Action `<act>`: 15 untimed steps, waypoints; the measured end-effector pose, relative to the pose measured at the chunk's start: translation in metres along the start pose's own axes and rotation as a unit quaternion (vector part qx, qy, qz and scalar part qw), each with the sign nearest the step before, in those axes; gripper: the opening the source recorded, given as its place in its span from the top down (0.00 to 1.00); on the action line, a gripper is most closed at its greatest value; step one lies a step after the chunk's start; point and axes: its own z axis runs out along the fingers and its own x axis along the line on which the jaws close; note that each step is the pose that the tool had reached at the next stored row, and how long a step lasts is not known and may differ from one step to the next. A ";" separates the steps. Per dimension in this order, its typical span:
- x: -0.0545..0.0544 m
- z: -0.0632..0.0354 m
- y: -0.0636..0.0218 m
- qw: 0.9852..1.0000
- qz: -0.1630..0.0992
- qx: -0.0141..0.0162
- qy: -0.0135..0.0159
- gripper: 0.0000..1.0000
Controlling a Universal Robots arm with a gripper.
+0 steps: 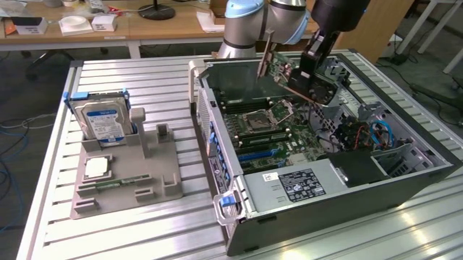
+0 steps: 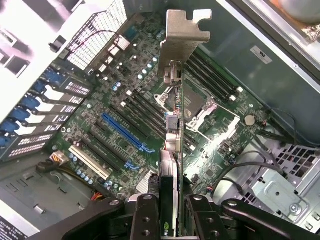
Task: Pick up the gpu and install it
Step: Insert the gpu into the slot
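My gripper (image 1: 309, 81) is shut on the gpu (image 1: 283, 71), a dark green card with a silvery end bracket. It hangs tilted above the open computer case (image 1: 217, 162), over the far part of the motherboard (image 1: 278, 127). In the wrist view the gpu (image 2: 172, 150) appears edge-on, clamped between my two black fingers (image 2: 145, 215). Its bracket (image 2: 182, 37) points away from the gripper. Beneath it lie the motherboard (image 2: 100, 95), the blue expansion slots (image 2: 125, 132) and the processor socket (image 2: 195, 102). The card is clear of the board.
On the exterior view's left a grey fixture (image 1: 155, 187) holds a hard drive with a blue label (image 1: 105, 122), a processor (image 1: 96, 167) and a memory stick (image 1: 119, 183). Inside the case are a power supply (image 1: 300, 183), drive cages (image 1: 394, 157) and cables (image 1: 380, 132).
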 end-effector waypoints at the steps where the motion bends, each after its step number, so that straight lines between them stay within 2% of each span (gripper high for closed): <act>1: 0.000 0.0001 -0.0002 1.000 -0.004 0.000 0.000 0.73; 8: 0.001 0.0003 -0.0010 0.999 -0.040 -0.001 0.002 0.73; 15: 0.001 0.0011 -0.0010 0.996 -0.093 -0.002 0.005 0.73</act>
